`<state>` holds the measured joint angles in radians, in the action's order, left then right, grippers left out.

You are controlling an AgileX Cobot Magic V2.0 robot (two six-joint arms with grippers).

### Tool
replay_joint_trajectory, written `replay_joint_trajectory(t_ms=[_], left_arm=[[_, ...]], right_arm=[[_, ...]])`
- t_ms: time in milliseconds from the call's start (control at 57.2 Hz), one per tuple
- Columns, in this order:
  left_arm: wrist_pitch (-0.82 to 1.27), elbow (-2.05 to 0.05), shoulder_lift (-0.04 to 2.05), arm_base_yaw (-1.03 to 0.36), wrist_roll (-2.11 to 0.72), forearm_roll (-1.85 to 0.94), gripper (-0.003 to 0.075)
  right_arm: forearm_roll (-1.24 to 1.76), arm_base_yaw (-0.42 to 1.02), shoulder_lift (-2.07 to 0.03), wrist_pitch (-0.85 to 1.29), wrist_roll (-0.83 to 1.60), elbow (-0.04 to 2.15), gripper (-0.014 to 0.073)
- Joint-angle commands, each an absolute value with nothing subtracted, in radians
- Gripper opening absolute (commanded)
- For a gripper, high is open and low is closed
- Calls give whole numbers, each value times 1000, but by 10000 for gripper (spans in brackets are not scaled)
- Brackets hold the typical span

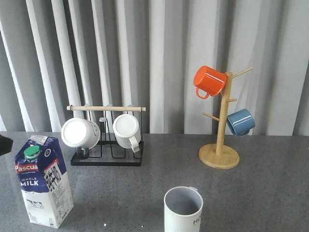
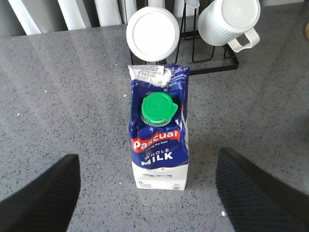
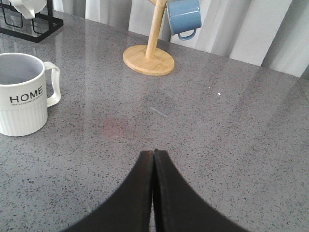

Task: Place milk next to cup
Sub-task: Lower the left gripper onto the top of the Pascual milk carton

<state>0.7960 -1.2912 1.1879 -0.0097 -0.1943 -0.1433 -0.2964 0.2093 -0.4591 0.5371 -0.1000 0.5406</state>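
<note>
While the milk [image 1: 42, 181] stands upright at the near left of the grey tabletop [image 1: 145, 183], the left gripper [image 2: 149, 193] hangs above it with its 2 black fingers [image 2: 43, 198] spread wide, 1 on either side of the carton and neither touching it. Green cap [image 2: 157, 108] faces up toward the wrist camera, blue gable above the white base. Bare tabletop shows all around the carton; the nearest thing behind it is the black wire rack [image 1: 107, 157], carrying 2 white mugs [image 1: 80, 132] on their sides under a wooden bar, apart from the carton. Over to the right, the cup [image 1: 183, 210] sits at the near edge of the front view, well apart from the milk, with a broad open strip of tabletop between them. From the right wrist its "HOME" lettering and cream handle [image 3: 54, 84] are plain. The right gripper [image 3: 153, 193] has its fingers pressed together, holding nothing, over clear tabletop beside the cup. Farther back right stands the wooden mug tree [image 1: 221, 140] with an orange mug [image 1: 209, 81] and a blue mug [image 1: 240, 122].
</note>
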Motion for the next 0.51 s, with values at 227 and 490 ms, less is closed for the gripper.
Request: replay_joint_trajectory(t_ms=[227, 490], left_arm=[[876, -1596, 1392, -11, -250, -242, 541], [912, -1676, 1491, -11, -249, -249, 541]], right_arm=[[-308, 206, -464, 469, -93, 568, -9], [-308, 206, -464, 471, -93, 568, -9]])
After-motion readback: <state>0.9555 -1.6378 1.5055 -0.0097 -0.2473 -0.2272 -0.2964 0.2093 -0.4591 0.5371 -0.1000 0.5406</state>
